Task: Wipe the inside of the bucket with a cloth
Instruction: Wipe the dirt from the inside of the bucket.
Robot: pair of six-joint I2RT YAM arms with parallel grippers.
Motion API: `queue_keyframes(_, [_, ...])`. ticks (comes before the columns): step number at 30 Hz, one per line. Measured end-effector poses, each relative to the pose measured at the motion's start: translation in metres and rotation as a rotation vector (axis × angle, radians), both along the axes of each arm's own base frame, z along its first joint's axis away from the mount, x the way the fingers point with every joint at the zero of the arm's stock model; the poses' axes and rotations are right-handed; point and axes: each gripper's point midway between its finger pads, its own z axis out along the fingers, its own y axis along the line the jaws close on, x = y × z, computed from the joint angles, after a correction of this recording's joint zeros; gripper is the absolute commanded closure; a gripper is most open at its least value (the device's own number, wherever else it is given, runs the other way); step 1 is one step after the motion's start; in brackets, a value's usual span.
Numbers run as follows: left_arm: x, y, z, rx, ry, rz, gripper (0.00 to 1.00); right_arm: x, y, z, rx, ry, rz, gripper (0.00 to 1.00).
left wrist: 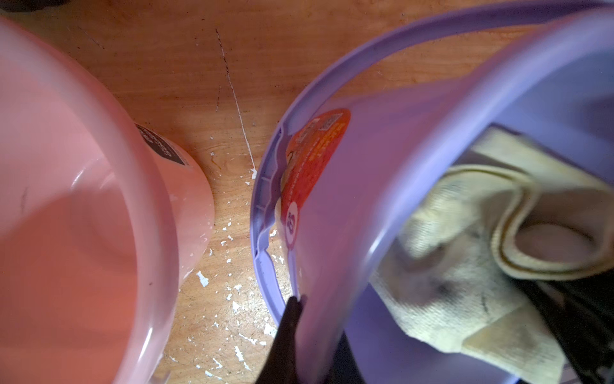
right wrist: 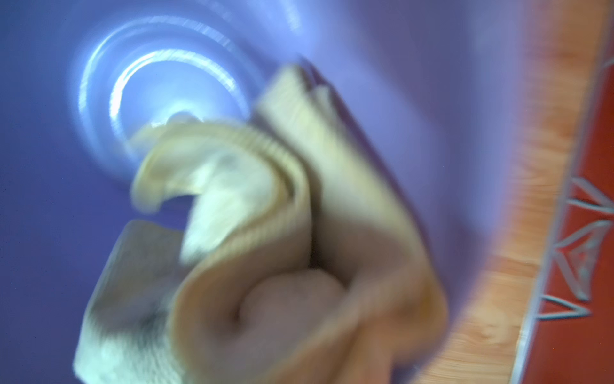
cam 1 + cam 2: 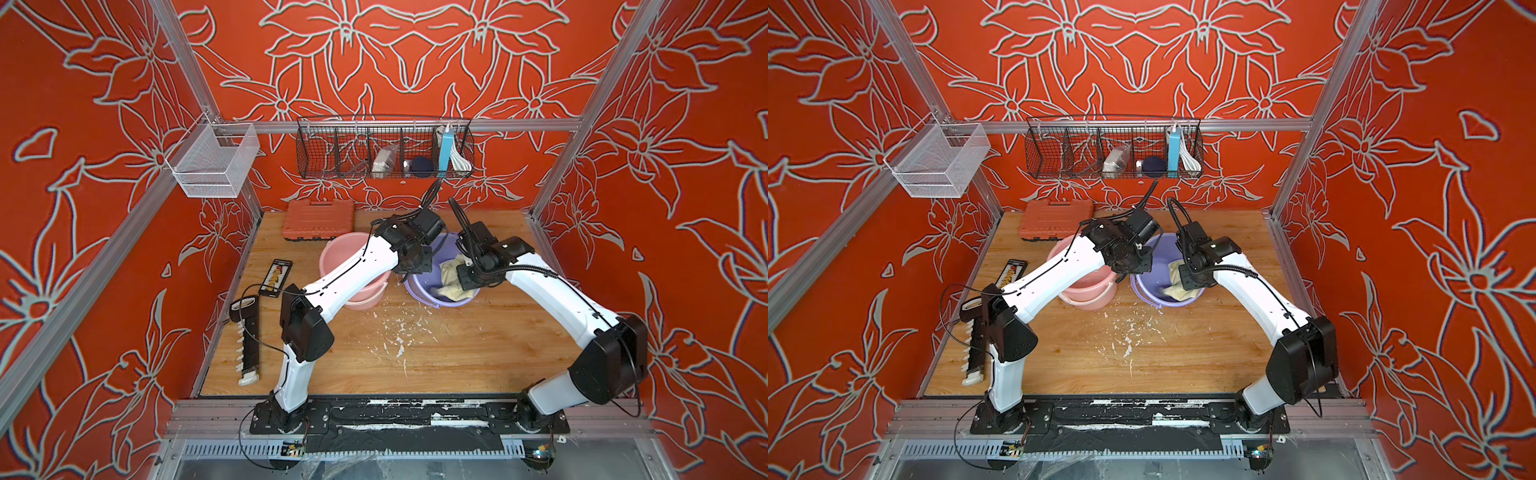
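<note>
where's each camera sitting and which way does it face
Top views: high in front, facing down toward the red flowered back wall; white left arm and right arm show.
Left wrist: on the left arm, looking down between the pink plastic bucket and purple plastic bucket; a dark fingertip touches the purple rim.
Right wrist: looking into the purple bucket at the stained beige cloth; no robot part shows.
Shared: both wrist views show that cloth.

Wooden table (image 3: 478, 357), pink bucket (image 3: 365, 298), purple bucket (image 3: 417, 286), orange case (image 3: 319, 219), white flecks (image 3: 400, 345)
</note>
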Motion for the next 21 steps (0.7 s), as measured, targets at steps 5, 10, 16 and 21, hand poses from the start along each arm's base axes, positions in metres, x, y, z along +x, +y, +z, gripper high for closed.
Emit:
queue_keyframes(5, [-0.002,-0.001,-0.003,0.001,0.014,-0.009,1.0,-0.019,0.017,-0.002,0.132,0.049,0.015,1.0])
queue_keyframes(10, [-0.002,-0.001,-0.004,0.002,0.015,-0.008,1.0,0.0,0.01,0.015,0.096,0.0,-0.021,1.0])
queue_keyframes(16, [-0.013,0.001,-0.016,0.005,0.063,-0.035,1.0,0.053,-0.001,0.037,0.038,-0.098,-0.092,1.0])
queue_keyframes(21, [-0.018,-0.001,-0.02,-0.023,0.088,-0.048,1.0,0.075,0.015,0.052,0.088,-0.146,-0.057,1.0])
